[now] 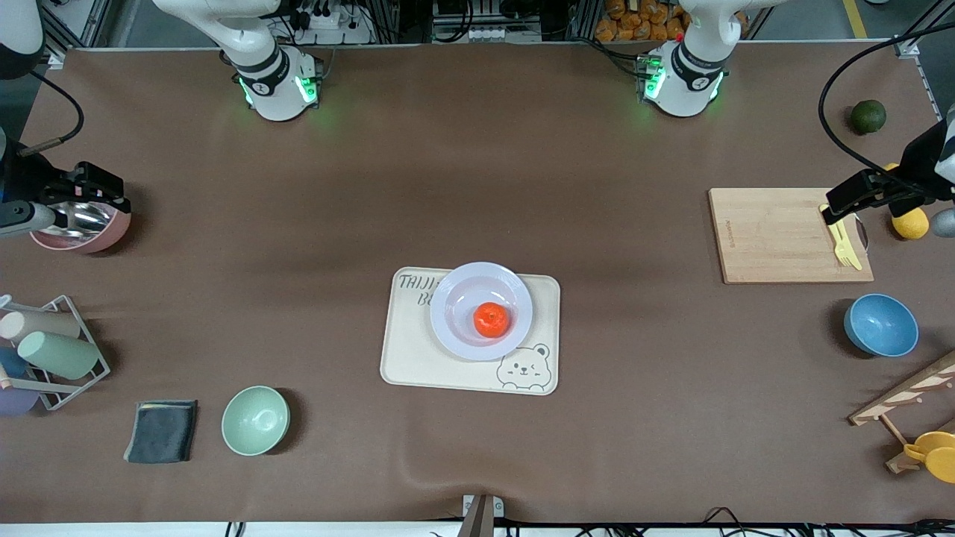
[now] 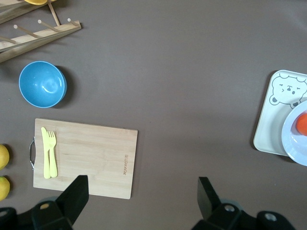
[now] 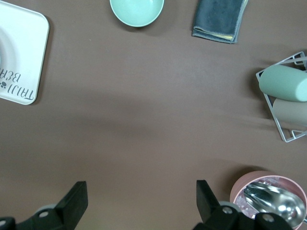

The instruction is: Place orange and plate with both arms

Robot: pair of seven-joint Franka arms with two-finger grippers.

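The pale lavender-white plate (image 1: 455, 298) sits on the cream bear tray (image 1: 418, 358) in the middle of the table. The small glossy orange (image 1: 492, 319) lies in the plate. My left gripper (image 1: 847, 205) hangs open and empty over the wooden cutting board at the left arm's end. In the left wrist view the gripper (image 2: 142, 184) frames bare table, with the plate (image 2: 293, 143) and orange (image 2: 302, 123) at the picture's edge. My right gripper (image 1: 86, 194) is open and empty over the table beside the pink bowl at the right arm's end; in its wrist view the gripper (image 3: 141, 189) is above bare table.
A cutting board (image 1: 776, 235) carries yellow cutlery (image 1: 844, 245). Lemons (image 1: 910, 222), a dark green fruit (image 1: 868, 116), a blue bowl (image 1: 880, 324) and a wooden rack (image 1: 903, 399) are near it. A pink bowl (image 1: 89, 235), cup rack (image 1: 56, 350), grey cloth (image 1: 161, 430) and mint bowl (image 1: 255, 420) stand at the right arm's end.
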